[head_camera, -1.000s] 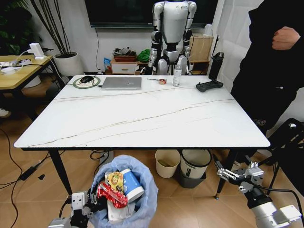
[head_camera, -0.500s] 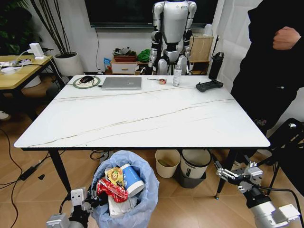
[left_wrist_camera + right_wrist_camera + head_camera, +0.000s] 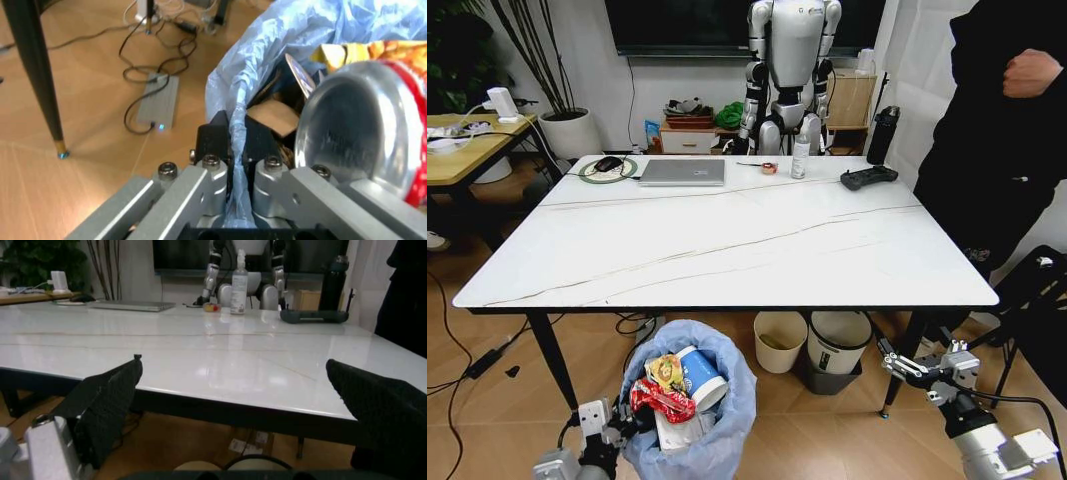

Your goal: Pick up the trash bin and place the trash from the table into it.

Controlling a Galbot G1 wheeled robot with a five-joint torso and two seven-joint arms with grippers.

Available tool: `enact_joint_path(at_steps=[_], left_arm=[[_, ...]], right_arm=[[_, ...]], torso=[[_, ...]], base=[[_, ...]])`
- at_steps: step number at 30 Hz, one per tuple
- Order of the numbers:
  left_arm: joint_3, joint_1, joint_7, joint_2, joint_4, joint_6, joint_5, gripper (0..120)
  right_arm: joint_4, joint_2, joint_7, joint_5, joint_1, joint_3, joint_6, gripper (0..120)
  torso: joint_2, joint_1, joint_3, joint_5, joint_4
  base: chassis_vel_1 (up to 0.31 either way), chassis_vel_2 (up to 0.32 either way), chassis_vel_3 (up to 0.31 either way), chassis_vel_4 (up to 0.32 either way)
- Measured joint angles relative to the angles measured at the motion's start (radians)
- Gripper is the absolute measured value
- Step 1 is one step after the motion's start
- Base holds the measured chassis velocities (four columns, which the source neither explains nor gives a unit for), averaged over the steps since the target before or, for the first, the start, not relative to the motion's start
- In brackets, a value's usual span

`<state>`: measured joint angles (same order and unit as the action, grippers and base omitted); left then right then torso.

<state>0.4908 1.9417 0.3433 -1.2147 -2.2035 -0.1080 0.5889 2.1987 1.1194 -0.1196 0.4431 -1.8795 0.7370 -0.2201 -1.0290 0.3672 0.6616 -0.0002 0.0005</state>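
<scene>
Right, no readable writing anywhere we look. Our left gripper [image 3: 235,162] pinches the blue bag rim of the trash bin [image 3: 689,440], down below the table [image 3: 727,240] edge, stuffed with a red can [image 3: 662,402] and paper cup [image 3: 699,374]. Our right gripper [image 3: 919,368] hangs open, empty.

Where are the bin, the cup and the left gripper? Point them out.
bin [image 3: 732,420], head view, blue bag's right side.
cup [image 3: 699,375], head view, its side.
left gripper [image 3: 235,165], left wrist view, at the clamped bag.
</scene>
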Motion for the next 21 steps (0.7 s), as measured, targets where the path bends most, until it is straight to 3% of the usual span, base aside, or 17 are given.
enact_joint_path(at_steps=[3, 6, 12, 21], left_arm=[[-0.002, -0.001, -0.003, -0.017, 0.01, 0.003, -0.005, 0], [-0.005, -0.024, -0.007, -0.082, 0.022, 0.004, -0.008, 0], [0.012, -0.038, -0.016, -0.107, 0.032, 0.004, 0.003, 0], [0.024, -0.112, -0.036, -0.128, 0.175, 0.022, 0.023, 0]], right_arm=[[0.0, 0.0, 0.0, 0.0, 0.0, 0.0, 0.0, 100], [0.0, 0.0, 0.0, 0.001, 0.0, -0.001, 0.0, 100], [0.0, 0.0, 0.001, 0.001, 0.0, -0.001, 0.0, 100], [0.0, 0.0, 0.001, 0.001, 0.0, -0.001, 0.0, 100]], torso=[[0.006, -0.003, -0.004, 0.0003, -0.0001], [0.031, -0.014, -0.018, 0.0004, -0.0002], [0.057, -0.025, -0.032, 0.0004, 0.0], [0.103, -0.045, -0.058, 0.0003, 0.0001]], base=[[0.0, 0.0, 0.0, 0.0], [0.0, 0.0, 0.0, 0.0], [0.0, 0.0, 0.0, 0.0], [0.0, 0.0, 0.0, 0.0]])
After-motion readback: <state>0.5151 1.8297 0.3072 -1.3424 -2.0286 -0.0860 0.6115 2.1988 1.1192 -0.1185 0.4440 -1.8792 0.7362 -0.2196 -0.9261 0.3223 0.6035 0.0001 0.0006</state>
